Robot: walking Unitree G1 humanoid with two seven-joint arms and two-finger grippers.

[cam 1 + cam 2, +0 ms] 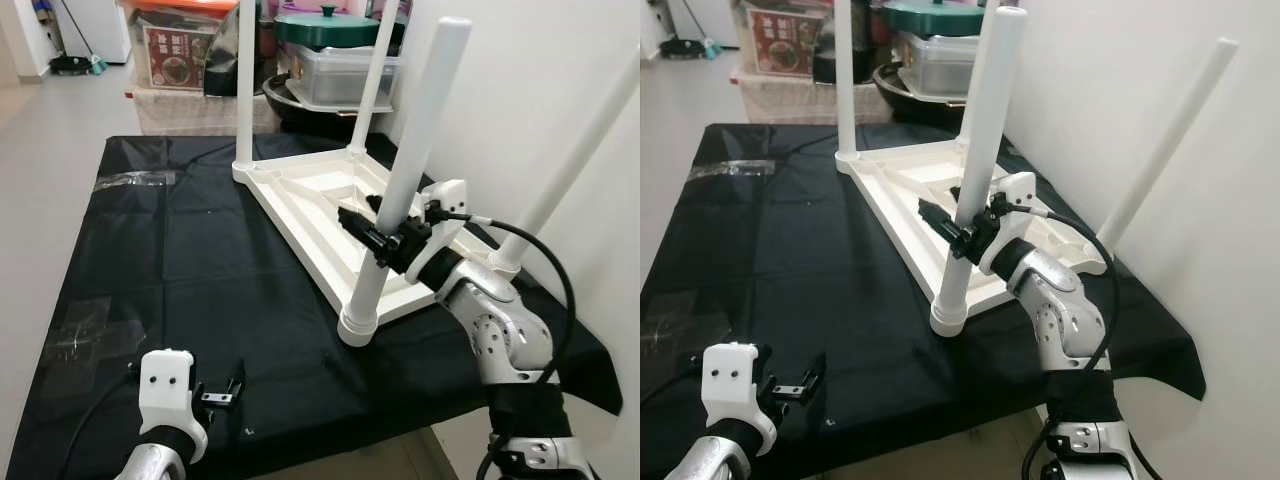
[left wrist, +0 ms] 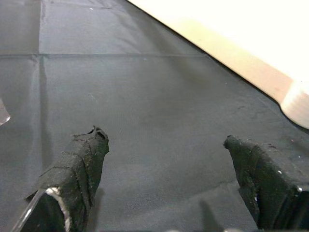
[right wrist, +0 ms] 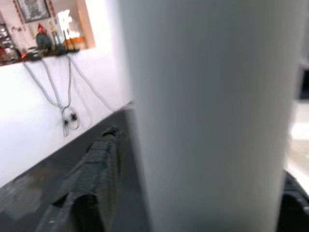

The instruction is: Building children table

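Observation:
A white children's table point(image 1: 320, 200) lies upside down on the black cloth point(image 1: 180, 270), with its legs pointing up. The near leg point(image 1: 410, 170) stands in the front corner socket point(image 1: 358, 325). My right gripper point(image 1: 378, 238) is open around this leg at about a third of its height; in the right wrist view the leg point(image 3: 207, 116) sits between the black fingers point(image 3: 91, 183). Low over the cloth near the front left edge, my left gripper point(image 1: 222, 392) is open and holds nothing, its fingertips point(image 2: 79, 164) wide apart.
A white wall runs close along the right side, with one table leg point(image 1: 570, 170) leaning near it. Storage boxes and a green pot point(image 1: 325, 25) stand behind the work surface. Clear tape patches point(image 1: 135, 180) lie on the cloth at left.

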